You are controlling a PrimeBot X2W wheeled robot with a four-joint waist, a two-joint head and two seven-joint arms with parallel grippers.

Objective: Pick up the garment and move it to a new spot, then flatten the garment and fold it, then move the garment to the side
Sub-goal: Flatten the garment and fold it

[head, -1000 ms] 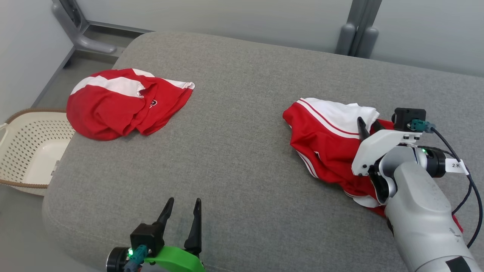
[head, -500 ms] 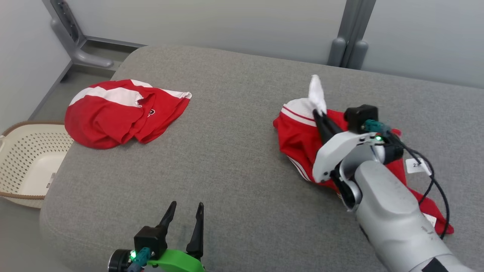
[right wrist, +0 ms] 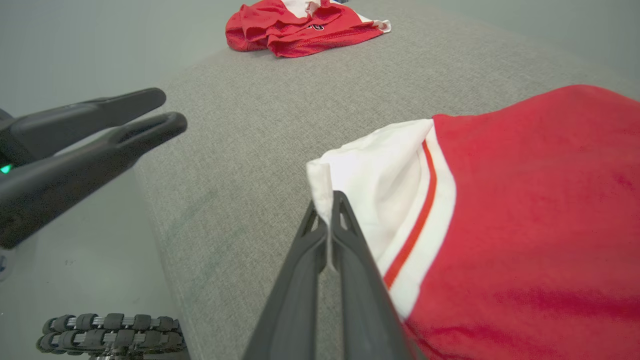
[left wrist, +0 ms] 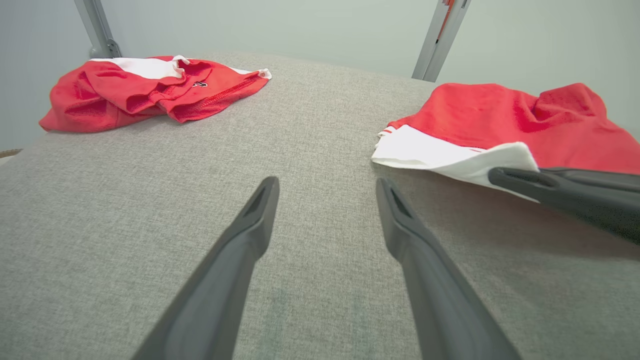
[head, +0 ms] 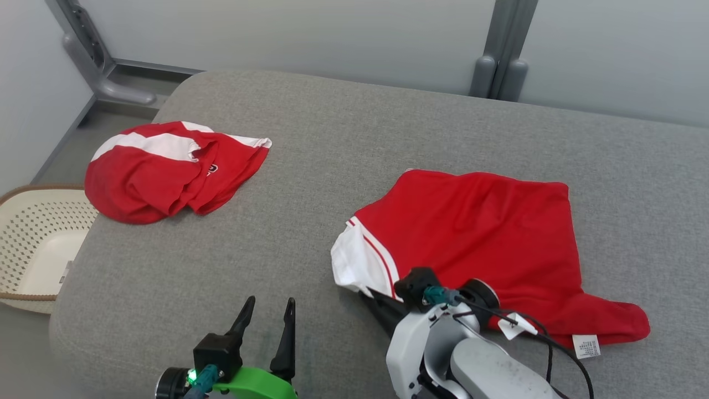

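My right gripper (right wrist: pixel 330 202) clamps the white hem (right wrist: pixel 370 170) of the red garment (head: pixel 487 233), lower centre; left gripper (head: pixel 270 303) hangs released.

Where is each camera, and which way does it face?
Head view: from the head, down onto the grey fabric cushion; left claw, right claw below.
Left wrist view: from that wrist, along open fingers, across the cushion.
Right wrist view: from that wrist, along shut fingers pinching the white-hemmed flat red garment.
All share the crumpled red garment.

garment (head: pixel 482 227) red w/ white band, couch (head: pixel 332 144) grey
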